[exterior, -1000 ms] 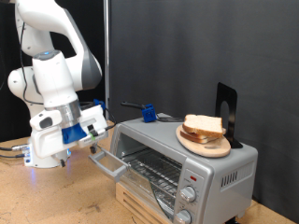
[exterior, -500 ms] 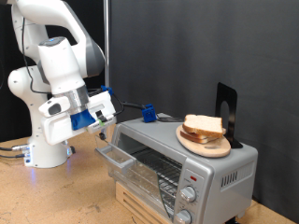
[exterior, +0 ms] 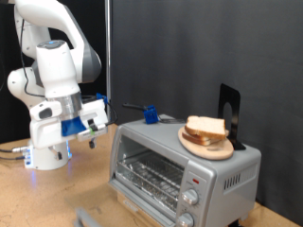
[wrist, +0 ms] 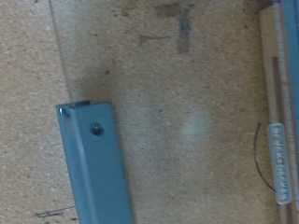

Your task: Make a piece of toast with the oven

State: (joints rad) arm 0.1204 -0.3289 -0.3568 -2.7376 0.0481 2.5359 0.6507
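Since the oven [exterior: 194, 168] shows its wire rack w/ no glass in front, you're prob. at the door-opening step. The door [exterior: 90, 218] is only a grey smear low in the exterior view, so "fully dropped" is my read, not a sure thing.

Claw [exterior: 93, 132] hangs off the oven's front corner, to the exterior view's left, above the surface [exterior: 38, 199] and touching nothing. Its fingers are blurred, and the wrist view doesn't show them, but they're spread wide. Nothing is seen between them.

Wrist view gives you the cork-like surface and a grey-blue bar [wrist: 93, 163], maybe the door handle.

The piece of toast [exterior: 205, 125] isn't in yet. It sits pale on top of the oven, on the round wooden plate [exterior: 222, 151], stacked w/ a 2nd slice.

Judgement: task is early, the oven is accessible and the bread is unloaded. Loading calls for a reach up and over to the plate, taking one slice only w/o dragging its twin or the plate off the roof.
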